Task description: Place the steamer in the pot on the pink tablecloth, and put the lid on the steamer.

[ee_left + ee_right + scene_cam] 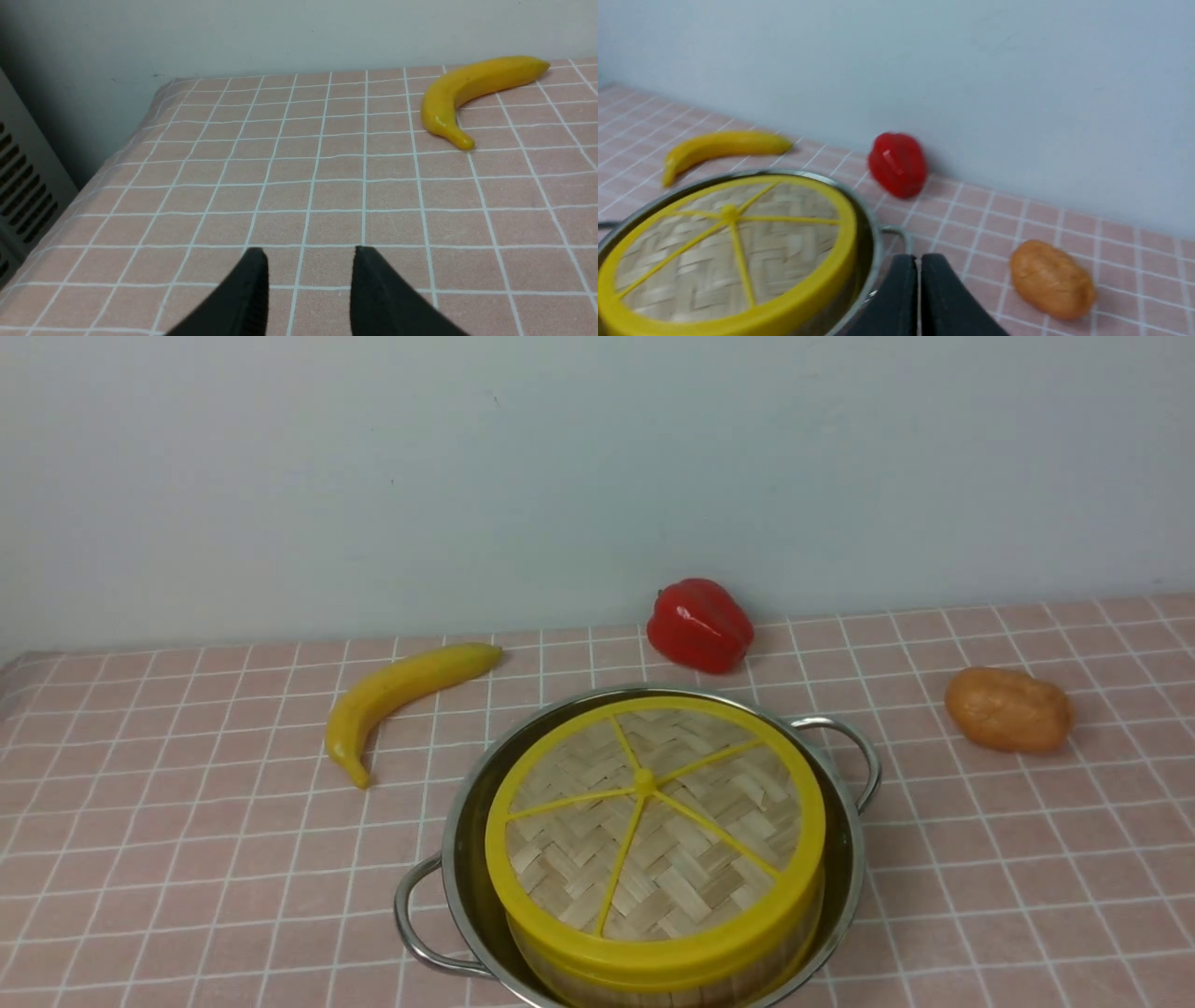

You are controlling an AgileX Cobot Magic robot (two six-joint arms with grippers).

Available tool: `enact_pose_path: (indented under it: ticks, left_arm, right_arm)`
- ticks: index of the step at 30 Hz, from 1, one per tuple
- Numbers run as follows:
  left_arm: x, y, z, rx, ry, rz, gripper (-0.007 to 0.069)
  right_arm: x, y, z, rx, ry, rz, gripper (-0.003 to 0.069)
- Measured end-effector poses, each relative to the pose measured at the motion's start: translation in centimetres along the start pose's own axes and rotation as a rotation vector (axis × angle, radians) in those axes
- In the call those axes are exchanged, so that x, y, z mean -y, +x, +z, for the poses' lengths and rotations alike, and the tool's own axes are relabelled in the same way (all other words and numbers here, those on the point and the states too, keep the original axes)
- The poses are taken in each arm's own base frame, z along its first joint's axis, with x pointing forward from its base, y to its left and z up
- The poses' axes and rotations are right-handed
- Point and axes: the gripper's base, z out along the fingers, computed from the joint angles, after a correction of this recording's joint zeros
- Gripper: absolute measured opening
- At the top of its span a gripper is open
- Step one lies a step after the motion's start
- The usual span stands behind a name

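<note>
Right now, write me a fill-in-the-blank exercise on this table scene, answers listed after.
1. The lid sits on the steamer, which stands inside the ____.
2. The fruit lying on the pink tablecloth to the robot's left of the pot is a ____.
3. The right pincer is shut, while the left pincer is ____.
4. The pepper near the wall is coloured ____.

Answers: pot; banana; open; red
</note>
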Motion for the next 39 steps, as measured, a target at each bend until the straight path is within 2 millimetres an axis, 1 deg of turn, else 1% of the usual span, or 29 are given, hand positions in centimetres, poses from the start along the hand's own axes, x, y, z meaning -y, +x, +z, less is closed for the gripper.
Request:
enact_pose_path:
  ticks: [1, 2, 3, 4, 5, 7, 8, 10, 11, 12, 15, 21, 39]
  left_arm:
    - [0.0, 0.0, 0.0, 0.0, 0.0, 0.0, 0.0243]
    - [0.0, 0.0, 0.0, 0.0, 0.0, 0.0, 0.0243]
    - [0.0, 0.0, 0.0, 0.0, 0.0, 0.0, 0.0243]
    - [0.0, 0.0, 0.0, 0.0, 0.0, 0.0, 0.0243]
    - [0.0, 0.0, 0.0, 0.0, 0.0, 0.0, 0.0243]
    - [0.0, 0.0, 0.0, 0.0, 0.0, 0.0, 0.0243]
    - [0.0, 0.0, 0.0, 0.0, 0.0, 0.0, 0.0243]
    - [0.0, 0.0, 0.0, 0.0, 0.0, 0.0, 0.0243]
    - [0.0, 0.0, 0.0, 0.0, 0.0, 0.0, 0.0243]
    - [0.0, 0.0, 0.0, 0.0, 0.0, 0.0, 0.0243]
    - [0.0, 0.0, 0.0, 0.0, 0.0, 0.0, 0.0243]
    - [0.0, 0.0, 0.0, 0.0, 0.0, 0.0, 0.0243]
    - [0.0, 0.0, 0.0, 0.0, 0.0, 0.0, 0.0243]
  right_arm:
    - [0.4, 1.5, -0.7, 0.063, 0.049, 0.003, 0.0047]
    - [0.4, 1.5, -1.0, 0.088, 0.056, 0.001, 0.0048]
    - [0.8, 3.0, -1.5, 0.148, 0.101, -0.009, 0.0054]
    - [0.8, 3.4, -1.6, 0.158, 0.112, -0.015, 0.0055]
    - [1.1, 5.3, -1.6, 0.171, 0.148, -0.035, 0.0061]
    - [1.2, 6.5, -1.5, 0.168, 0.158, -0.045, 0.0066]
    - [1.4, 7.9, -1.4, 0.153, 0.164, -0.045, 0.0069]
    - [1.5, 9.8, -1.1, 0.13, 0.165, -0.019, 0.0077]
    - [1.5, 10.0, -1.1, 0.13, 0.165, -0.015, 0.0078]
    - [1.5, 10.6, -0.9, 0.113, 0.163, 0.012, 0.0083]
    - [1.5, 11.2, -0.8, 0.095, 0.161, 0.057, 0.0097]
    - [1.5, 11.8, -0.7, 0.025, 0.156, 0.044, 0.0111]
    - [1.5, 11.9, -0.7, 0.023, 0.157, 0.038, 0.0158]
